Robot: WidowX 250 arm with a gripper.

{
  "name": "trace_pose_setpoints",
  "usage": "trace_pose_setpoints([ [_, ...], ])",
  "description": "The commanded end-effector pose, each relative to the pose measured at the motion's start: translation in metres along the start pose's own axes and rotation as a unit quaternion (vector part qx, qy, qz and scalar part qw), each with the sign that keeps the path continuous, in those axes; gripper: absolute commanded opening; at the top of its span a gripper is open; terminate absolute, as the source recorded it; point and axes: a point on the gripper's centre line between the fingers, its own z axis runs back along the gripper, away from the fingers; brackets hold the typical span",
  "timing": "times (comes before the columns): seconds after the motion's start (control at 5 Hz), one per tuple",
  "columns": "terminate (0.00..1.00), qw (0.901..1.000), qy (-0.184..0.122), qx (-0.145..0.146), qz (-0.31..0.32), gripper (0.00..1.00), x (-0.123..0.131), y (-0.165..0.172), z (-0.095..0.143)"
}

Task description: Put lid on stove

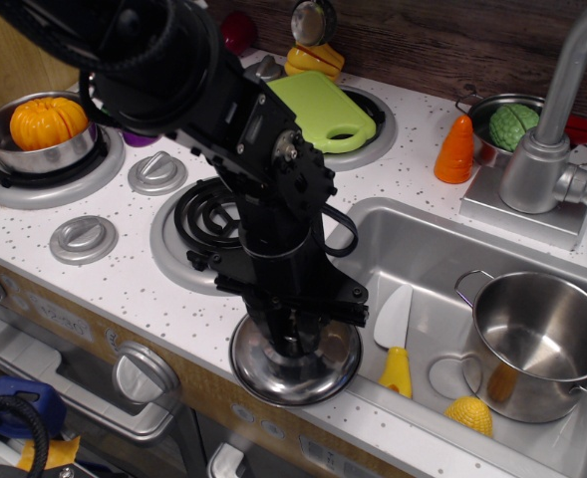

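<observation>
White speckled toy counter (pixel 393 159) runs in front of a dark wood wall, with a grey metal sink (pixel 442 254) set in it. Near the front edge lies the round shiny steel lid (pixel 295 360), smooth and a bit domed. The black robot gripper (pixel 295 337) sits right down on its middle, fingers close together around the knob. Just behind it is the black curly stove coil in a grey ring (pixel 205 217).

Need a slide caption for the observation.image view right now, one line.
Black gripper lowered onto the steel lid at the counter's front edge, the coil stove just behind it uncovered.
</observation>
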Motion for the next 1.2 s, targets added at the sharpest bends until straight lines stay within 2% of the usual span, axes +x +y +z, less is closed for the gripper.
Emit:
trace_pose_setpoints([
  [0.0,0.00,0.9998,-0.016,0.002,-0.012,0.00,0.009,-0.003,0.015],
  [0.4,0.00,0.9986,0.008,0.015,-0.049,0.00,0.025,0.020,0.038],
  [0.6,0.00,0.9964,0.006,0.025,-0.081,0.00,0.039,0.035,0.044],
  [1.0,0.00,0.9872,-0.008,0.008,-0.159,0.00,0.073,0.074,0.045],
])
